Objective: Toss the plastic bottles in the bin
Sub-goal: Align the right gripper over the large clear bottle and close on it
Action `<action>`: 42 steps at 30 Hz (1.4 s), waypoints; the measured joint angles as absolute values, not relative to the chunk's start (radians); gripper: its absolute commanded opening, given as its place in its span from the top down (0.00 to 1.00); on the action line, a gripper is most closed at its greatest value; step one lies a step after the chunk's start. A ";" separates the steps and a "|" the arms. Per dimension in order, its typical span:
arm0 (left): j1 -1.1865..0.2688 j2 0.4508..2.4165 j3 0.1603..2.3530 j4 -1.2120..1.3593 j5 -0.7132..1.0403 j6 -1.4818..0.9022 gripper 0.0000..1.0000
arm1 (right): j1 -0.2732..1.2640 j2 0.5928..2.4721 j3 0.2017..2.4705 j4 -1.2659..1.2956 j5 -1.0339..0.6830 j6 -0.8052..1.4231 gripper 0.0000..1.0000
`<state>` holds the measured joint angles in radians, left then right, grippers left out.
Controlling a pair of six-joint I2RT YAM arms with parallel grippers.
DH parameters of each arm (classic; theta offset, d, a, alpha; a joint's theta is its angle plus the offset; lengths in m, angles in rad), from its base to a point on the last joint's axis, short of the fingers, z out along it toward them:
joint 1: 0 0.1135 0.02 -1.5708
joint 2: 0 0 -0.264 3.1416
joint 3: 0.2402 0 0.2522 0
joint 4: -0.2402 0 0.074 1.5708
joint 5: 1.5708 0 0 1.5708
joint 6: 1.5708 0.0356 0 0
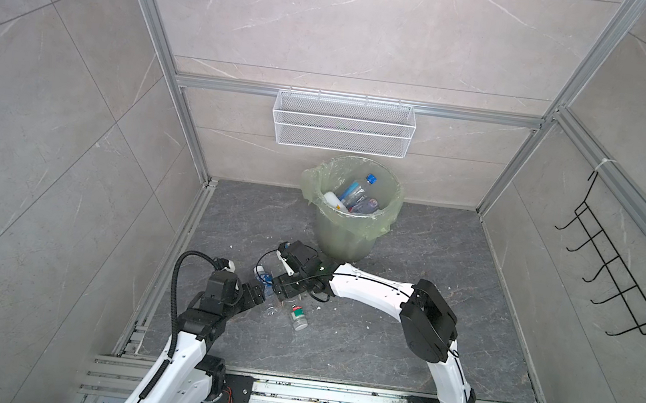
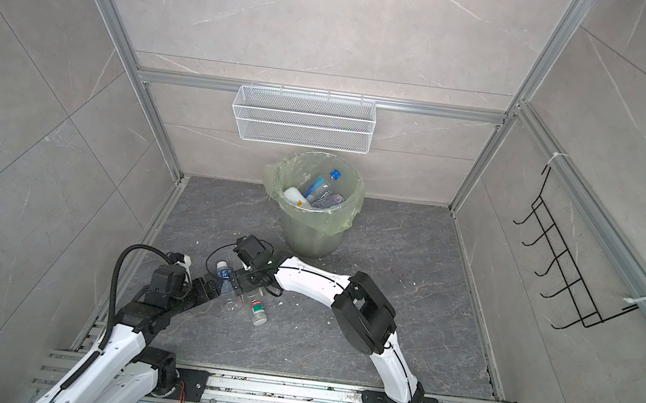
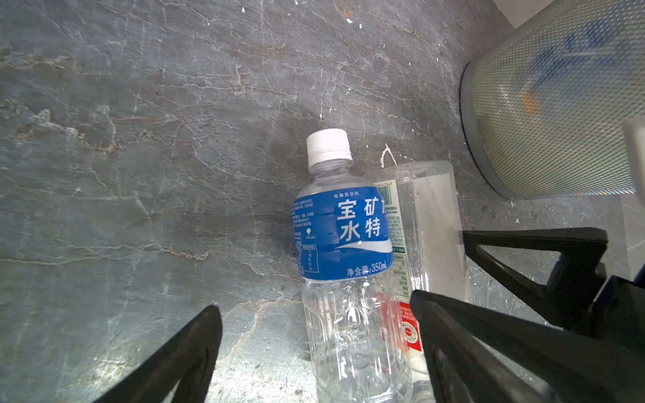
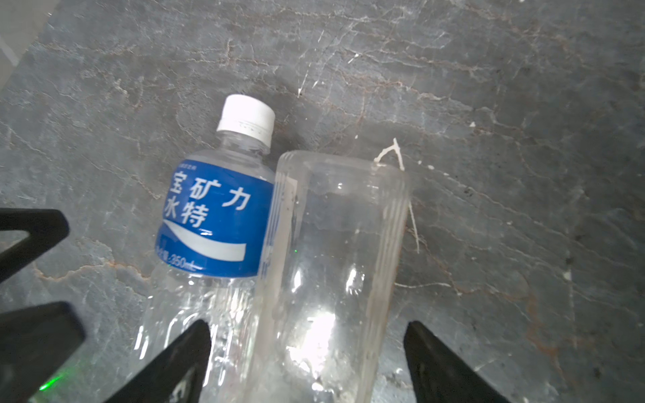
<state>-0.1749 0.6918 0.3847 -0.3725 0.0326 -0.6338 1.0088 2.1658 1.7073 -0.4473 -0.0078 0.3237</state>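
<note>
Blue-label bottle (image 3: 343,233) lies against a clear bottle (image 4: 335,244); left pincer (image 3: 314,303) straddles the blue one, right pincer (image 4: 307,324) the clear one, both spread apart.

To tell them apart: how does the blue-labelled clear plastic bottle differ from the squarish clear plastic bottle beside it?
The blue-labelled bottle is rounded, the squarish bottle flat-sided. The blue-labelled bottle shows its white cap, the squarish bottle its base. Both lie side by side on the floor.
</note>
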 measured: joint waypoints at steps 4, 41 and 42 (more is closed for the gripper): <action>-0.174 0.693 0.385 -0.371 0.034 -0.634 0.09 | 1.009 2.182 1.732 -0.481 0.023 0.310 0.15; -0.174 0.699 0.381 -0.358 0.038 -0.634 0.09 | 1.015 2.264 1.818 -0.625 0.130 0.291 0.26; -0.174 0.699 0.380 -0.358 0.038 -0.634 0.09 | 1.015 2.264 1.818 -0.626 0.134 0.291 0.26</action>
